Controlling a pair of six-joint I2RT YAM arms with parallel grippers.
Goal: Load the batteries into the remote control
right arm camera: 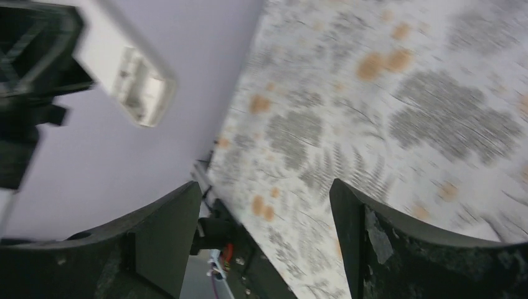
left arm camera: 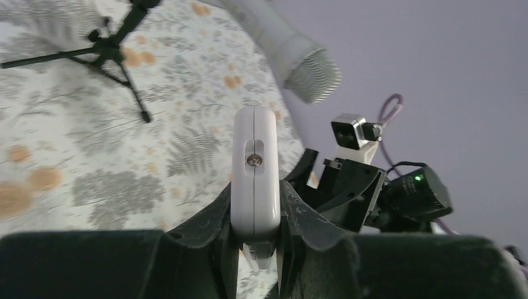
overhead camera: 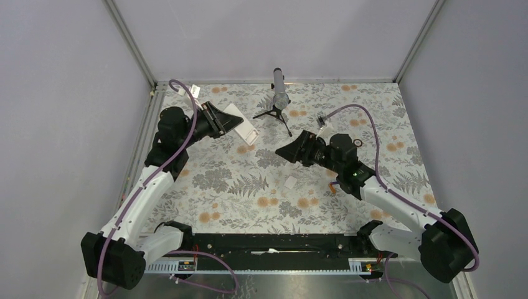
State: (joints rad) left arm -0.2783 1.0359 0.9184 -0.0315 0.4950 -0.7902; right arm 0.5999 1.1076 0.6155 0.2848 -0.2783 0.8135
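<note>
Left tool [overhead camera: 223, 122] is clamped on the remote control [overhead camera: 241, 126], holding it clear of the bench [overhead camera: 249, 193] at the far left, angled out toward the middle. Right tool [right arm camera: 264, 205] sits just across from it, jaws spread wide with nothing between them. It is near the remote's free end but not touching it.

The right wrist view shows an open recess at that end of the remote, so the bay looks uncovered. And there it is: a small flat white cover [overhead camera: 291, 182] lying on the bench mid-field, well apart from both tools.

What's inside the recess? Too blurred to call, so I can't tell whether any of the batteries are seated. A small orange piece [overhead camera: 333, 187] lies beside the right forearm, too small to name as a battery. A tripod with dark, slender legs is in sight.

My read: the bay is opened, loading is at best partly done, and the cover has yet to go back on.
</note>
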